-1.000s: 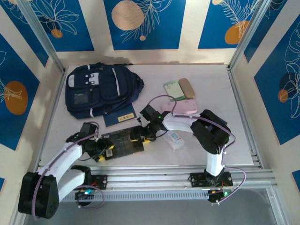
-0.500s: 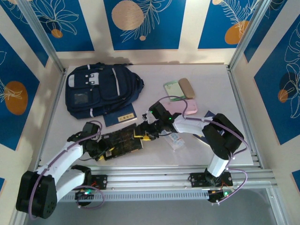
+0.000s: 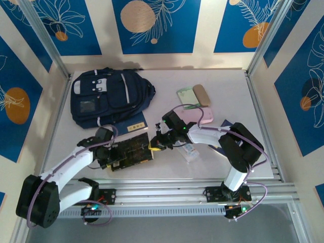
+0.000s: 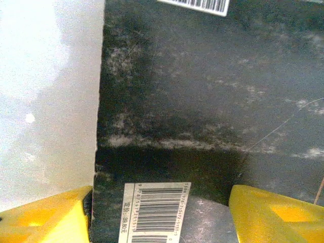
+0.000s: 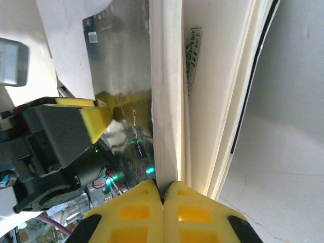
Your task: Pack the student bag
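Student bag [image 3: 109, 98], 1: navy backpack with white patches and a thin light stripe; lies flat, front up, at the far left of the white table [image 3: 233, 81]

Navy booklet [image 3: 129, 126] with gold label, 1: touches the bag's near edge

Black glossy book [image 3: 129, 152], 1: lies near the front of the table, between the two arms; carries 2 barcode stickers [image 4: 152, 215] in the left wrist view

Pink pouch [image 3: 202, 117], 1; green packet [image 3: 186, 96], 1; tan case [image 3: 201, 94], 1: right of centre, green and tan side by side

White packet [image 3: 190, 151], 1: just beside the right forearm

Left gripper [image 4: 162, 217], 1: yellow fingers [image 4: 45, 215] stand wide apart, one off the book's edge over the table, one over the cover; holds nothing

Right gripper [image 5: 163, 195], 1: fingers pressed together at the book's page edge; cannot tell whether a thin cover is pinched
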